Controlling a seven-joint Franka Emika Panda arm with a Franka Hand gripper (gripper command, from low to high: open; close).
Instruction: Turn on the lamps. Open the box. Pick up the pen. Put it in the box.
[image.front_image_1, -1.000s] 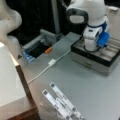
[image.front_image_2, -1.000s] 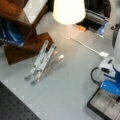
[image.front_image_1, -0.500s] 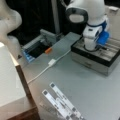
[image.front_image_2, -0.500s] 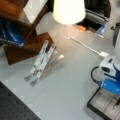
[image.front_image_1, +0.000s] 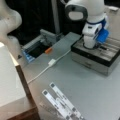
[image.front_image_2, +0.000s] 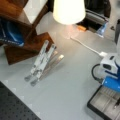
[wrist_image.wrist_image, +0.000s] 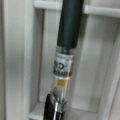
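Observation:
The box (image.front_image_1: 93, 59) stands open on the table at a front view's right, with silvery-grey sides and pale compartments; its corner also shows in a front view (image.front_image_2: 98, 106). My gripper (image.front_image_1: 90, 45) hangs low over the box's inside, its fingertips hidden behind the hand. In the wrist view the pen (wrist_image.wrist_image: 65, 52), black with a clear labelled section, lies lengthwise in a pale compartment of the box (wrist_image.wrist_image: 100, 62). A dark slim shape in the box is the pen (image.front_image_2: 116, 102). A lamp (image.front_image_2: 68, 11) glows brightly at the top of a front view.
A white cable with a switch (image.front_image_1: 51, 62) runs across the table. Long white strips (image.front_image_1: 62, 102) lie near the bottom. A big white block (image.front_image_1: 8, 75) sits at the left. An orange item lies near the table's edge. A wooden stand (image.front_image_2: 27, 37) is at upper left.

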